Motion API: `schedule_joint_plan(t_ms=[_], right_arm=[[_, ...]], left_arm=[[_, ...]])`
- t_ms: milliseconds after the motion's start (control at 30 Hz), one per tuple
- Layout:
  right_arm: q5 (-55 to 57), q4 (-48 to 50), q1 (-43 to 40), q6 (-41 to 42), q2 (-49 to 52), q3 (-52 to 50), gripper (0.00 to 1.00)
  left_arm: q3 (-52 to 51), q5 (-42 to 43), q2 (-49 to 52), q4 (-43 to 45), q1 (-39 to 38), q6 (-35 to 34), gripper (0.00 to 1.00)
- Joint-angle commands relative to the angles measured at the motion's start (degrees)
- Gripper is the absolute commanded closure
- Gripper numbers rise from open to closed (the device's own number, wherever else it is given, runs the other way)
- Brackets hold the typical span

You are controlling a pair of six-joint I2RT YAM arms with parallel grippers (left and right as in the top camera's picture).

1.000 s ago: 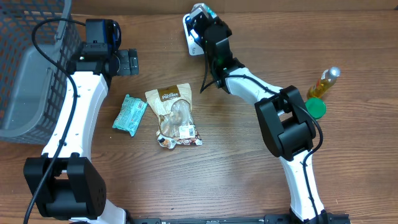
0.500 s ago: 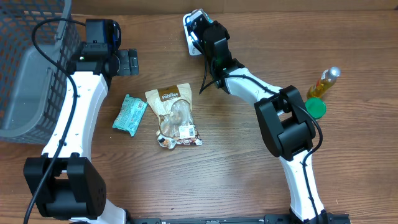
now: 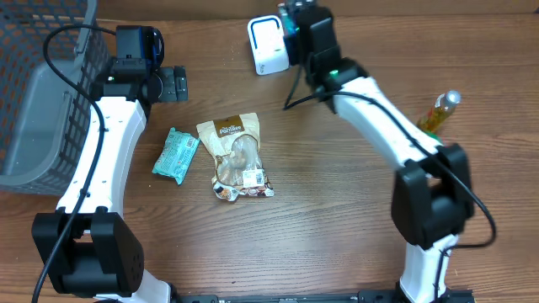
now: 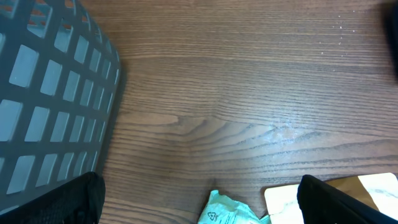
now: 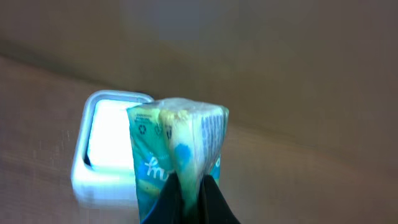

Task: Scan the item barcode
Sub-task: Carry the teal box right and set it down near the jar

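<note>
**Packet moving away from the scanner, read not yet confirmed**

The teal packet is off the worktop, pinched by its lower edge in the clenched right hand. It is being swung away past the right side of the white barcode scanner, whose window glows behind it in the wrist view. A striped patch on the packet's narrow side may be the barcode. The picture is too blurred to be sure, and I cannot tell whether that face is turned to the window.

Picking up and presenting look finished, and the packet is being carried away from the scanner. Nothing in view shows a completed read, but the packet now has to be put down somewhere.

Out on the worktop, a second teal packet and a brown snack pouch lie side by side, well apart from the scanner. The left hand hangs released and empty just above them, beside the grey basket. A yellow bottle and a green lid sit at the far right.
</note>
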Motion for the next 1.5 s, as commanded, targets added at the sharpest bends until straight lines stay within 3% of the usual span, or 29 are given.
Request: schedule_joint_plan(t_ms=[0, 233, 500, 900, 1067, 1167, 1367, 1467], right_arm=[[0.0, -10.8, -1.6, 11.7, -0.9, 0.4, 0.96], [-0.4, -35.3, -4.6, 17.5, -0.2, 0.3, 0.96], [-0.5, -47.8, -8.9, 20.1, -0.1, 0.3, 0.96], [-2.4, -47.1, -15.2, 20.9, 0.0, -7.0, 0.95], [-2.5, -44.8, -17.2, 20.9, 0.0, -9.2, 0.9], [-2.4, -43.3, -17.4, 20.9, 0.0, -9.2, 0.76], [-2.6, -39.7, -17.4, 20.9, 0.0, -9.2, 0.75], [-8.7, -37.4, -17.2, 20.9, 0.0, -9.2, 0.75]], left_arm=[[1.2, -0.2, -1.0, 0.2, -0.1, 1.3, 0.0], [1.2, -0.2, -1.0, 0.2, -0.1, 1.3, 0.0], [1.2, -0.2, -1.0, 0.2, -0.1, 1.3, 0.0], [1.2, -0.2, -1.0, 0.2, -0.1, 1.3, 0.01], [1.2, -0.2, -1.0, 0.2, -0.1, 1.3, 0.0], [1.2, -0.2, -1.0, 0.2, -0.1, 1.3, 0.0], [1.2, -0.2, -1.0, 0.2, -0.1, 1.3, 0.0], [1.2, -0.2, -1.0, 0.2, -0.1, 1.3, 0.0]])
